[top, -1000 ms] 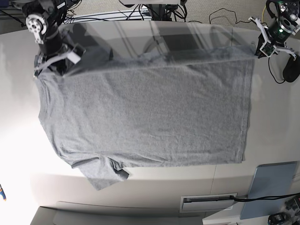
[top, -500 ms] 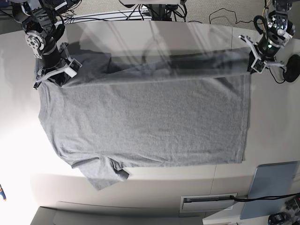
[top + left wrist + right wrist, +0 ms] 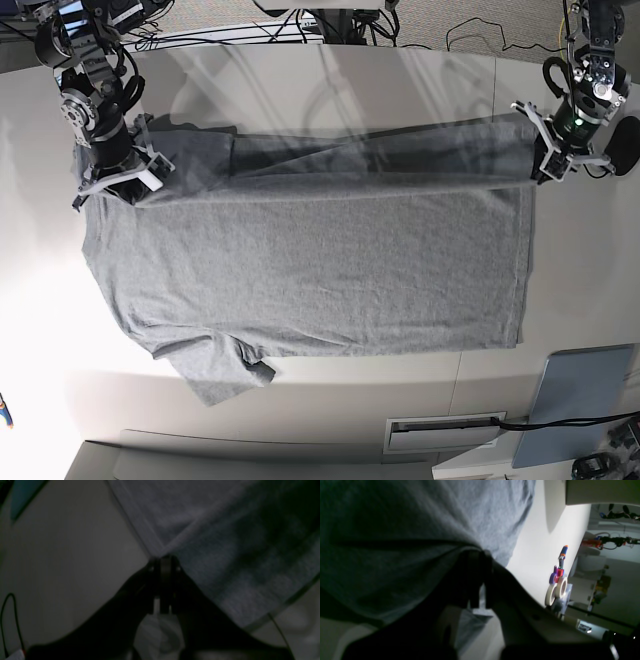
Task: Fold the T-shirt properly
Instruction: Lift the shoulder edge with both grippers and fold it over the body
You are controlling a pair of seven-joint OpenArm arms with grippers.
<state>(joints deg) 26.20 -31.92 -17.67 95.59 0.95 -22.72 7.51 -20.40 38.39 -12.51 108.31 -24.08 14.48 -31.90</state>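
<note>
The heather-grey T-shirt [image 3: 320, 270] lies spread plain side up on the white table, neck end at the left and hem at the right. Its far edge is lifted and folded toward the near side as a raised, stretched band [image 3: 380, 160]. My left gripper [image 3: 549, 172] is shut on the far hem corner; in the left wrist view the closed jaws pinch the hem [image 3: 165, 560]. My right gripper [image 3: 112, 182] is shut on the far shoulder and sleeve; the right wrist view shows cloth [image 3: 395, 542] draped over the closed fingers. One sleeve [image 3: 215, 370] lies at the near left.
A grey-blue pad [image 3: 580, 400] lies at the near right corner. Cables and arm bases crowd the far edge [image 3: 330, 20]. A black object [image 3: 625, 145] sits at the far right. Tape rolls and small tools [image 3: 557, 585] stand beyond the left end of the table.
Both grippers have moved toward the near side, carrying the shirt's far edge with them. The lifted fold has advanced over the shirt body, and both arms are lower and closer to the cloth.
</note>
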